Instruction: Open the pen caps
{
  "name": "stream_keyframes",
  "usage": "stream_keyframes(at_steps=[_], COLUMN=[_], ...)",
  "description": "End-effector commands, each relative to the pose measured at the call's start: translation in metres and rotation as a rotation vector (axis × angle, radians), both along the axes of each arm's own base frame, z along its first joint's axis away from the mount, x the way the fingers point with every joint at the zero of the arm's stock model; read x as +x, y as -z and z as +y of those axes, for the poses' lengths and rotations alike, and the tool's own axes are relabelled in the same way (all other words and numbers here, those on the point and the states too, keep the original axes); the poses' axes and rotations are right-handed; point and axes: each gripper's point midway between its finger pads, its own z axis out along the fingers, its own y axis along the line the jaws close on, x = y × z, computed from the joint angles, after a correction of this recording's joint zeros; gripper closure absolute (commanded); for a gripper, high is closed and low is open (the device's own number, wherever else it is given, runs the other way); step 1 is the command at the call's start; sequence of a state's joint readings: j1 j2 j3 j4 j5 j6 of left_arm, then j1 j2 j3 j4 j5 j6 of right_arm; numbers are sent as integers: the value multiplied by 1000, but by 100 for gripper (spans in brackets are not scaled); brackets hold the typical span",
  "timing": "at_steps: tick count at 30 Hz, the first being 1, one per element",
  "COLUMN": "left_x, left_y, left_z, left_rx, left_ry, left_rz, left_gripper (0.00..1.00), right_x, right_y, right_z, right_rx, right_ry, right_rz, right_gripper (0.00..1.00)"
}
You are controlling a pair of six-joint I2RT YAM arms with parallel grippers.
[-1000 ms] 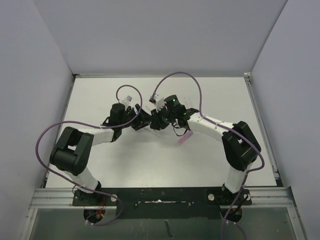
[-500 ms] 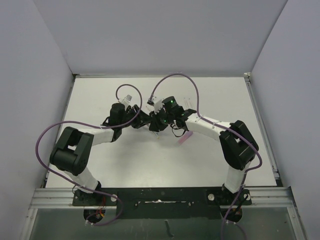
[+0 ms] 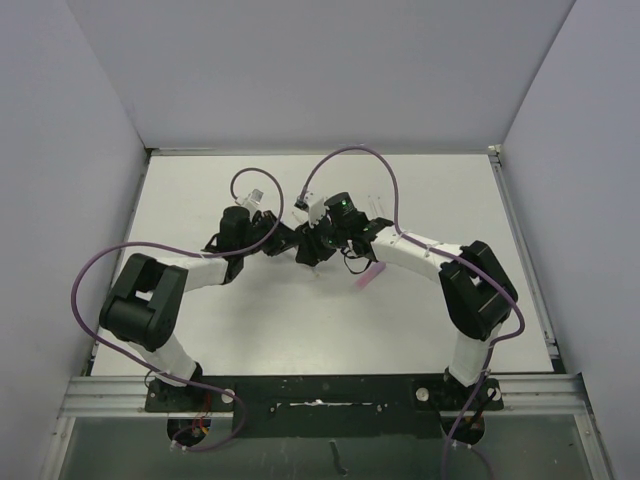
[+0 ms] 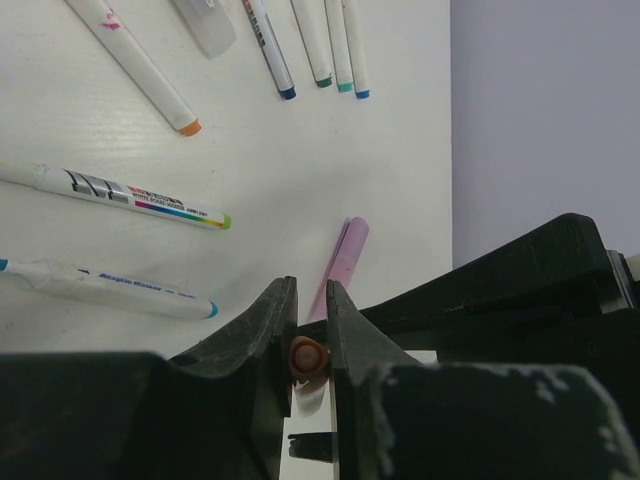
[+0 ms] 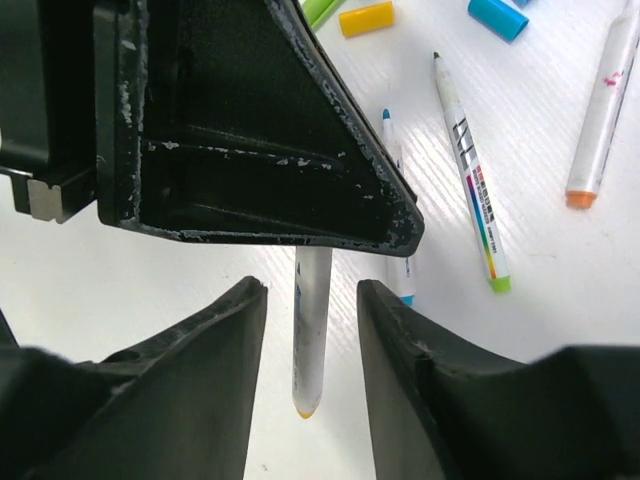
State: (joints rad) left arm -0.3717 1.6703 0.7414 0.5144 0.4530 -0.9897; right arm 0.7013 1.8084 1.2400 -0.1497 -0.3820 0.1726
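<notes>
The left gripper (image 4: pixel 310 300) is clamped on the orange end (image 4: pixel 308 357) of a white pen (image 5: pixel 311 340). The pen runs out between the jaws of the right gripper (image 5: pixel 310 290), which stand apart with a gap on each side of the barrel. I cannot tell whether that orange end is a cap. On the table (image 4: pixel 300 160), a pink pen (image 4: pixel 343 258) lies just beyond the left jaws. A yellow cap (image 5: pixel 365 18), a blue cap (image 5: pixel 497 17) and a green cap (image 5: pixel 322 8) lie well beyond the right jaws.

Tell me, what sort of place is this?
Probably a robotics test booth: a bare white tabletop boxed in by blank grey wall panels, two black-and-white jointed arms bolted to a metal rail, and thin white marker pens scattered about.
</notes>
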Motion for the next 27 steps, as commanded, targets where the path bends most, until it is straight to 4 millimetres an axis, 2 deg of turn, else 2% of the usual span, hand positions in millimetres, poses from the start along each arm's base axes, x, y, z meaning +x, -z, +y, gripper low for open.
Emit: stream_keyframes(at_steps=[1,5,8,14,19,20,24,25,27], left_x=[9,11,11,9,9,11,25,37,55], left_y=[-34,-45,-49,-48,-51,-52,-50,-58,-61], left_z=[-8,-11,-12,-12,-12,-10,9,18,42], left_rx=[-63,-90,-94,-105,-113,-109,-88,-90,-87], left_ry=[10,16,18,21,20,14,-36,-61,-121], left_rz=[-100,-116,-121,-115,-124,-128,-127,-150,-155], left_gripper=[100,100,100,100,100,100,100,100,100], right_x=[8,8,9,10,11,10,6,4,-3], right_y=[-31,-27,-28,-28,-26,-27,-25,-25,-21], right_z=[10,12,12,11,10,10,4,2,-2], right_rx=[64,60,66,65,63,63,51,48,38], right_ry=[-10,-12,-10,-6,-2,-2,-2,-5,-17], right_rz=[-73,-62,-67,-71,-68,-67,-56,-55,-46], right_gripper=[55,54,58,78,100,100,100,100,100])
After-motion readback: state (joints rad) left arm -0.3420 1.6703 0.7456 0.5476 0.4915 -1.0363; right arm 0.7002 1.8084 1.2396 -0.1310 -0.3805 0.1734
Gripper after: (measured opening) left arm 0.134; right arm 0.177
